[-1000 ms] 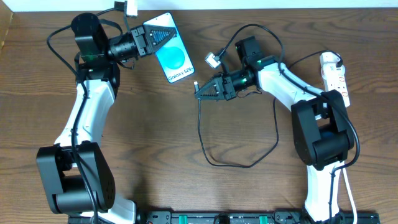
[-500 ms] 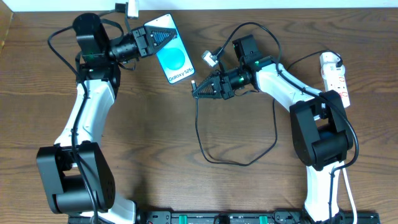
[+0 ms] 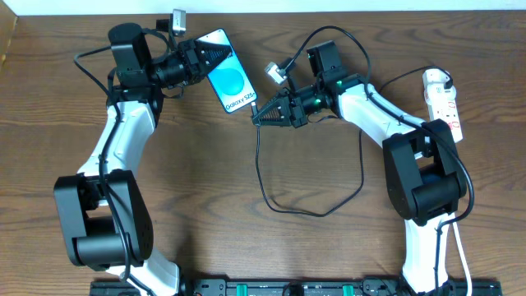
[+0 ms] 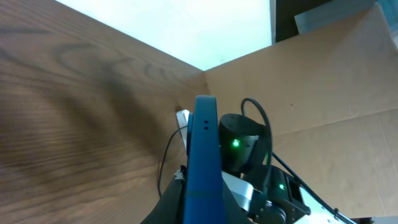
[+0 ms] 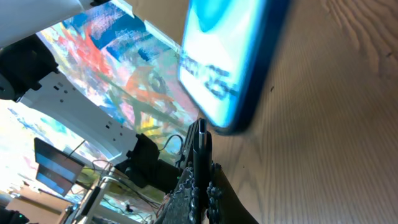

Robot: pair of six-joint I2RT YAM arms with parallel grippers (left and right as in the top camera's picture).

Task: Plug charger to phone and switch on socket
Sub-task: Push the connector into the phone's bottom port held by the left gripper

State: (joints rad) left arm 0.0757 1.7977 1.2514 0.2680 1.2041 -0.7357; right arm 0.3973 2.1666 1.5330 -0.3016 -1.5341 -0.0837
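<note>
The phone (image 3: 232, 80), with a bright blue screen, is lifted off the table at the back, and my left gripper (image 3: 210, 57) is shut on its top end. In the left wrist view the phone (image 4: 205, 143) stands edge-on between the fingers (image 4: 203, 196). My right gripper (image 3: 258, 118) is shut on the charger's black connector, right by the phone's bottom edge. The charger cable (image 3: 260, 168) hangs in a loop on the table. In the right wrist view the connector tip (image 5: 200, 134) sits just under the phone's bottom end (image 5: 233, 56); I cannot tell whether they touch. The socket (image 3: 443, 97) lies at the far right.
The charger cable's loop (image 3: 316, 212) spreads over the middle of the wooden table below the right arm. The socket's white cord (image 3: 462, 263) runs down the right side. The table's back edge (image 3: 329, 10) meets a white wall close behind the phone.
My left gripper has lowered the phone a little. My right gripper has moved left and up with the connector, so the gap between tip and phone has closed.
</note>
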